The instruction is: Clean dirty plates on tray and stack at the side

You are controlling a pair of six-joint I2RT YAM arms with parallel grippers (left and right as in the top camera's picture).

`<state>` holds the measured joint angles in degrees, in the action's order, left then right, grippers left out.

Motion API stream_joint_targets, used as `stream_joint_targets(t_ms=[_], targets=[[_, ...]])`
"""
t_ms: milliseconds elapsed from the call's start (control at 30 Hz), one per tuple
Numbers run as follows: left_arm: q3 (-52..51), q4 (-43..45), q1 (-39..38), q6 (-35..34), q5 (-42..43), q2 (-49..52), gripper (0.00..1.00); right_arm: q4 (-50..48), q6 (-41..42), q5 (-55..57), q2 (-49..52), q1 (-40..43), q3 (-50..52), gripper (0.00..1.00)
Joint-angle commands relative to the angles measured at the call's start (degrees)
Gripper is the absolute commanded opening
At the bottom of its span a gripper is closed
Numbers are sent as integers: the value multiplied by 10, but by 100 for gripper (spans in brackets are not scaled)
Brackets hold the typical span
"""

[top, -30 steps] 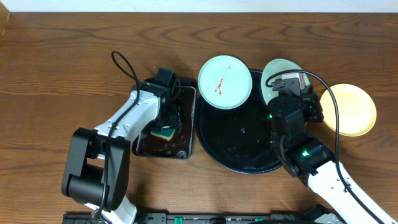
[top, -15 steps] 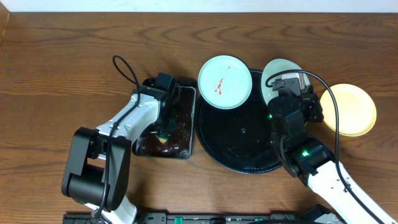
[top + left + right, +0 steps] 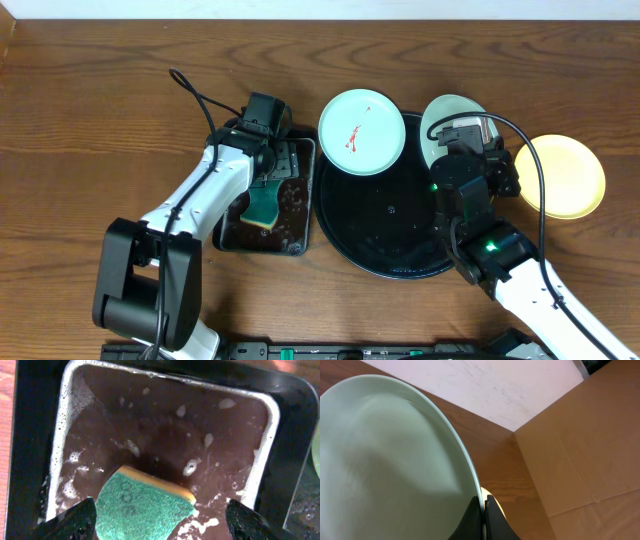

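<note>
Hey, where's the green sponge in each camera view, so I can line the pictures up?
Overhead: the sponge is left of centre, at the sponge tray.
Left wrist: bottom centre, green side up, over soapy brown water.
Right wrist: not in it.
Shared landmark: the sponge tray's pale rim, seen in the overhead and left wrist views only.

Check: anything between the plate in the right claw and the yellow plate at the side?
Nothing visible. The right claw pinches the pale plate by its rim; only the arm's own wrist overlaps the gap to the yellow plate.
</note>
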<state>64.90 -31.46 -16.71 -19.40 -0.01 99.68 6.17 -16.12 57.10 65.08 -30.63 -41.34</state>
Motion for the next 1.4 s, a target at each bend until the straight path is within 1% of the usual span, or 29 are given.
stream_joint_targets(t_ms=[0,267,333,400,533,567,600,633,833,867,900,967,1033,1167,1367], targets=[[9,0,2,7,-7,18,83,-2,-2,14,-6,-5,3,1],[-4,-3,2,7,-14,45,82,-2,-2,14,-6,-5,3,1],[-4,-3,2,7,-22,49,60,-2,-2,14,-6,-5,3,1],[-5,-3,2,7,-26,49,52,-2,-2,14,-6,-5,3,1],[-6,-6,2,7,-26,49,52,-2,-2,14,-6,-5,3,1],[-8,-5,2,7,-26,49,56,-2,-2,14,-6,-5,3,1],[-10,-5,2,7,-26,50,63,-2,-2,14,-6,-5,3,1],[-11,-6,2,7,-26,50,65,-2,-2,14,-6,-5,3,1],[-13,-10,2,7,-24,75,65,-2,-2,14,-6,-5,3,1],[-13,-10,2,7,-21,80,60,-1,-2,14,-6,-5,3,1],[-13,-10,2,7,-21,85,52,-1,-2,14,-6,-5,3,1],[-13,-10,2,7,-21,87,27,-2,-2,14,-6,-5,3,1],[-12,-7,2,7,-21,85,8,-2,-2,14,-6,-5,3,1],[-8,3,3,7,-22,84,7,-2,-2,14,-6,-5,3,1],[26,3,10,7,-22,72,7,-2,-2,14,-6,-5,3,1]])
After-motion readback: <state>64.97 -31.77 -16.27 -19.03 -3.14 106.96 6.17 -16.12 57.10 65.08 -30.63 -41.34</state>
